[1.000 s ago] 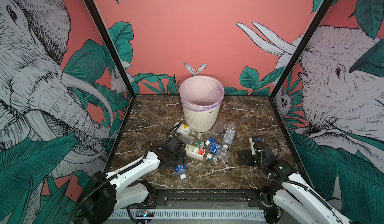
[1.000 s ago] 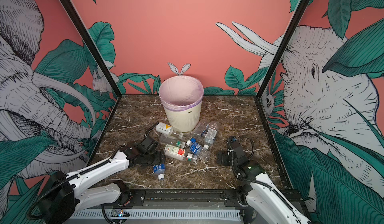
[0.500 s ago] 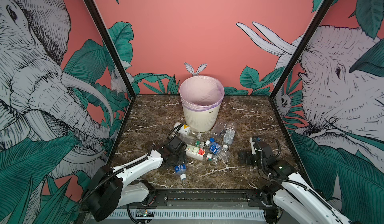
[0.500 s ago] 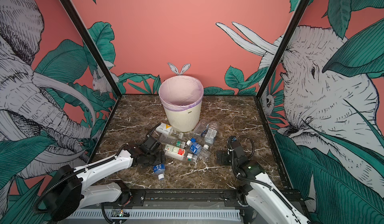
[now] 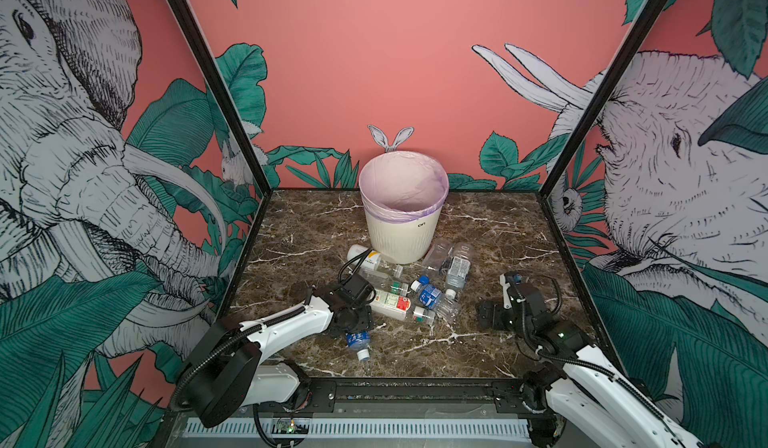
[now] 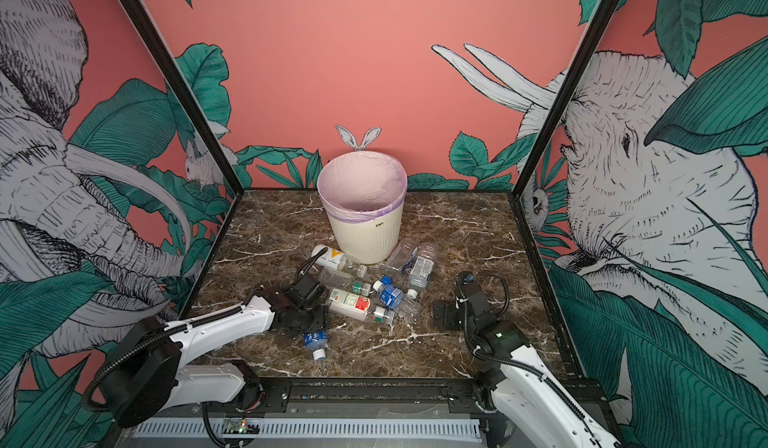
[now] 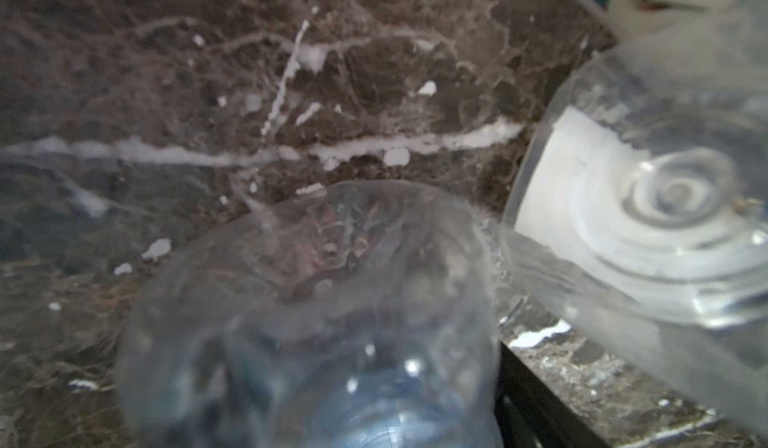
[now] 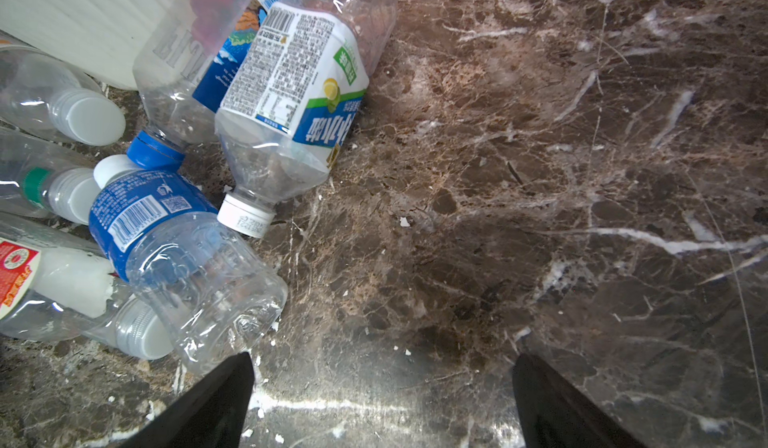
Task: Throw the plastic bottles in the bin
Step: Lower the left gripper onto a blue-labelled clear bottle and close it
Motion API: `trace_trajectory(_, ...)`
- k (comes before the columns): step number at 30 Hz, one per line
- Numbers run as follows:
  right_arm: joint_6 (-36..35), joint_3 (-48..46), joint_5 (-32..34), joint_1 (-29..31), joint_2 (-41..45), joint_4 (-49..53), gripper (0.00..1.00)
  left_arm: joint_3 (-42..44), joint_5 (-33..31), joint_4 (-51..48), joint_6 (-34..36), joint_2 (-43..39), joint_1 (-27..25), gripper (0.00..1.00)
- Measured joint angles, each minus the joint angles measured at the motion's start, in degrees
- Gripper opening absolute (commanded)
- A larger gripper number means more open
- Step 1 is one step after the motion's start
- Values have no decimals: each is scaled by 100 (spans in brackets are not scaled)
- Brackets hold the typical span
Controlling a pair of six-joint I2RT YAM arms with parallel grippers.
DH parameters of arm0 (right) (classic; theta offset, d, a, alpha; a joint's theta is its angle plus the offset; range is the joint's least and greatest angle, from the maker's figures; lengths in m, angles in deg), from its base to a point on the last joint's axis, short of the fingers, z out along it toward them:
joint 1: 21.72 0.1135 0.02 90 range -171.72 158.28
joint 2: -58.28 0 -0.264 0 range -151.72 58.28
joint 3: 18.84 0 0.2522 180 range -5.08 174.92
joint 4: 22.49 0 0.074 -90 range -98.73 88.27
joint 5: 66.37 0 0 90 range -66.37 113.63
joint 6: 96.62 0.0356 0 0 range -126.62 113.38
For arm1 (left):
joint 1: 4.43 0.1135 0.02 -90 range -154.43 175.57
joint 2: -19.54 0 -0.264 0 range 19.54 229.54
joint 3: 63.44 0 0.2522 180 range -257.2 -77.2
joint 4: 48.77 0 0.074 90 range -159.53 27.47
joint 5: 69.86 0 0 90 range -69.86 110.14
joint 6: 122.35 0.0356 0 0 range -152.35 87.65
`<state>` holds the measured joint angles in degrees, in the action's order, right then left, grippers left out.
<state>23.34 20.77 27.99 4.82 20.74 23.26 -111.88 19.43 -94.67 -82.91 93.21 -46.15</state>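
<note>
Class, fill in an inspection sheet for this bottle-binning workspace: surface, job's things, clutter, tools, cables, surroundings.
Surface: dark veined marble tabletop.
Job's things: plastic bottles lying heaped in front of the bin; no bottle seen inside it.
Clutter: small white flecks; nothing else seen.
Tools: left tool down over a blue-labelled bottle, grip unclear; right tool open, empty, beside the heap.
Cables: left cable loop and right cable loop, both black, at the wrists.
Surroundings: printed jungle walls, black frame posts.

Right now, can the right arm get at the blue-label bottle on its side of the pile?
Probably yes. The right gripper is open, and the blue-label bottle lies just ahead of it, slightly to one side, base end nearest. Only bare table lies between them.
</note>
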Motion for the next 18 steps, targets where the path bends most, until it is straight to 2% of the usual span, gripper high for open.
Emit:
trace_trajectory(3,9,0,9,-7,0,0,99,0,-35,170,48,74,-2,58)
trace_trajectory(8,9,0,15,-11,0,0,99,22,31,483,46,92,0,45)
trace_trajectory(18,9,0,13,-26,-83,-2,99,361,-52,669,131,-393,-4,42)
